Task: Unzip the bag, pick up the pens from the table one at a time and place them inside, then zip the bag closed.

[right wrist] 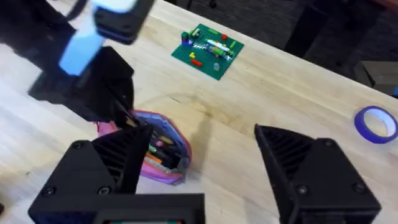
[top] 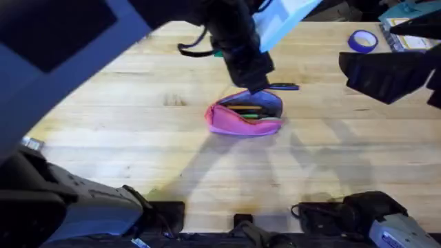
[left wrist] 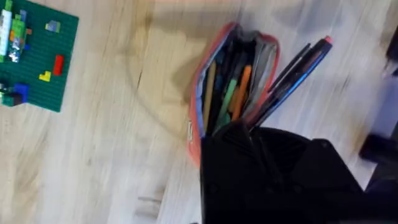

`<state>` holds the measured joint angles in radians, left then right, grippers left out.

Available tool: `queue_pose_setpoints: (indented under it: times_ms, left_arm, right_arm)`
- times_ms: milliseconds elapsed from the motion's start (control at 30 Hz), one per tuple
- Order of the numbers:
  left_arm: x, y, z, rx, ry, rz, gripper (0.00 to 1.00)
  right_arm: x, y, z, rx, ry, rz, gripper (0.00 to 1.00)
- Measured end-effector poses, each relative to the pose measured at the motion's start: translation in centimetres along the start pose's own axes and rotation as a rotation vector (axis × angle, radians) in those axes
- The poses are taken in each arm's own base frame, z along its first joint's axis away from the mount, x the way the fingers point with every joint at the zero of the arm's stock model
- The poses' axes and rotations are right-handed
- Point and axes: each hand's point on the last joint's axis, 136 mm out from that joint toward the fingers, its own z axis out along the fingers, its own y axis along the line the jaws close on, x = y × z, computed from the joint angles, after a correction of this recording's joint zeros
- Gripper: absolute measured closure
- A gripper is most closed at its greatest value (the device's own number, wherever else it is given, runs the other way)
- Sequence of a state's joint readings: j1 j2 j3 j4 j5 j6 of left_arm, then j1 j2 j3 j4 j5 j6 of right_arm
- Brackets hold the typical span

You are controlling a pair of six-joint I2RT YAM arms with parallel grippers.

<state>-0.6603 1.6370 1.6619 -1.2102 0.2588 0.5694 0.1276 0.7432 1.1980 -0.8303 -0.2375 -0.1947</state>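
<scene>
Overhead: the pink bag (top: 242, 116) lies open at the desk's (top: 138, 138) centre, the left gripper (top: 256, 83) at its upper edge, closed on a pen.

Left wrist: pens (left wrist: 230, 93) fill the bag; one dark pen (left wrist: 298, 65) is in the gripper.

Right wrist: the right gripper (right wrist: 211, 168) gapes wide, empty.

Light wood desk (top: 124, 158), plank grain, soft shadows across it. Blue tape roll (top: 362, 40) near far right corner. Green brick baseplate (right wrist: 208, 50) by far edge. Dark floor (right wrist: 261, 22) beyond.

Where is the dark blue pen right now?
In the overhead view the pen is held above the open bag, in the closed left gripper.
</scene>
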Motion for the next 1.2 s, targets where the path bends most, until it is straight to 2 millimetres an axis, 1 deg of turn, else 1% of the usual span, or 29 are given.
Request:
queue_pose_setpoints:
  times_ms: [167, 367, 467, 767, 1000, 1133, 1200]
  left_arm:
    - [-0.8, -0.5, 1.5, 0.019, 0.004, -0.077, 0.958]
    - [-0.7, -0.5, 4.3, 0.060, 0.049, -0.143, 0.958]
    - [-0.5, -0.6, 5.4, 0.086, 0.070, -0.165, 0.958]
    - [0.2, -0.6, 7.4, 0.114, 0.118, -0.190, 0.956]
    - [1.8, -0.2, 9.8, 0.118, 0.203, -0.224, 0.956]
    - [3.4, -0.2, 10.7, 0.117, 0.282, -0.245, 0.956]
    - [4.3, 0.1, 11.0, 0.096, 0.326, -0.258, 0.956]
  right_arm:
    - [0.0, 0.0, 0.0, 0.000, 0.000, 0.000, 0.003]
    - [0.0, 0.0, 0.0, 0.000, 0.000, 0.000, 0.003]
    - [0.0, 0.0, 0.0, 0.000, 0.000, 0.000, 0.003]
    - [0.0, 0.0, 0.0, 0.000, 0.000, 0.000, 0.003]
    - [0.0, 0.0, 0.0, 0.000, 0.000, 0.000, 0.003]
    - [0.0, 0.0, 0.0, 0.000, 0.000, 0.000, 0.003]
    - [0.0, 0.0, 0.0, 0.000, 0.000, 0.000, 0.003]
